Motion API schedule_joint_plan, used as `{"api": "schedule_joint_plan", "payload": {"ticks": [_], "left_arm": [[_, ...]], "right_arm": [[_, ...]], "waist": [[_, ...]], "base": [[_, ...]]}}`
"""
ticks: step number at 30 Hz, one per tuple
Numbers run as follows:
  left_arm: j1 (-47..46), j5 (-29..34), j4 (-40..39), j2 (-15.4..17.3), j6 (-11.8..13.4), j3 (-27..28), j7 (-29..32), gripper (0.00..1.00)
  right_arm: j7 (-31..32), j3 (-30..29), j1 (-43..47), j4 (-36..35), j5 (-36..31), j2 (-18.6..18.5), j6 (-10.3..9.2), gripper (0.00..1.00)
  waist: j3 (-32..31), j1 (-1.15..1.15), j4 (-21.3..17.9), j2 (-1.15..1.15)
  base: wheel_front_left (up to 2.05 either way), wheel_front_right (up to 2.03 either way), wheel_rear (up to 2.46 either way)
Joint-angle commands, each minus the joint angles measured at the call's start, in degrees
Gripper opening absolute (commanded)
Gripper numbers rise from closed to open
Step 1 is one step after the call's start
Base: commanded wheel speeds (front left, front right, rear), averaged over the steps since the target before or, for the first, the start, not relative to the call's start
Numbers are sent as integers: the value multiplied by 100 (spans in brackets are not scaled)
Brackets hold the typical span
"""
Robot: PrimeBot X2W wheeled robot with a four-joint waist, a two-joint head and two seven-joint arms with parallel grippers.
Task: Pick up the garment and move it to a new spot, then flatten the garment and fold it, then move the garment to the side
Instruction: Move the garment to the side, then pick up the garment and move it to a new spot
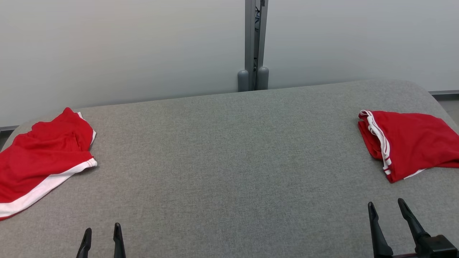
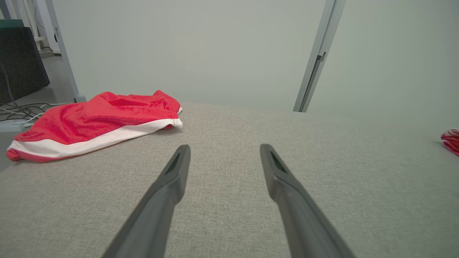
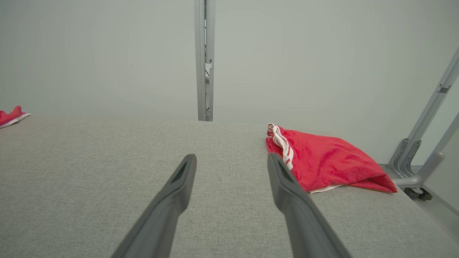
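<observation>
Jaws of left gripper (image 1: 102,227) and right gripper (image 1: 385,201) stand wide, empty. You should pinch the crumpled shorts (image 1: 43,157), left of the post (image 1: 250,36), at the white hem.

The head view looks forward and down across the grey table (image 1: 229,150) toward the pale wall (image 1: 125,46), while the wrist views skim low over it along the left gripper (image 2: 224,146) and right gripper (image 3: 231,155), all sharing the upright post (image 1: 255,43).
</observation>
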Motion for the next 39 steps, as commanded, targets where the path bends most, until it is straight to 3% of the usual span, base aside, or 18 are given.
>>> {"api": "schedule_joint_plan", "payload": {"ticks": [1,16,19,25,26,32,36,39], "left_arm": [[-55,-29,-22,18,43,-19,-10,100],[-133,-97,-153,21,90,-66,-10,100],[-168,-78,-185,19,92,-91,-10,100],[-148,-43,-278,21,90,-170,-10,100],[-148,-43,-278,21,90,-170,-10,100],[83,-5,-374,20,92,-56,-10,100],[190,-89,-446,16,96,-14,-10,100],[-67,-250,-532,14,41,-144,-10,100]], "right_arm": [[-26,6,-45,20,24,-16,-1,100],[-26,69,18,-15,51,-10,0,100],[-26,115,79,-75,76,-13,-1,100],[-27,312,120,-199,201,-11,0,100],[-27,312,120,-199,201,-11,0,100],[-27,705,-49,-202,306,-14,-1,100],[-27,828,-99,-220,308,-19,-1,100],[-27,823,-184,-288,214,-22,-1,100]], "waist": [[4,0,19,0],[23,0,211,0],[7,0,520,0],[-67,0,1638,0],[-67,0,1638,0],[-131,0,2562,0],[-103,0,2703,0],[189,0,2570,0]], "base": [[0,0,0],[0,0,0],[0,0,0],[0,0,0],[0,0,0],[0,0,0],[0,0,0],[0,0,0]]}}
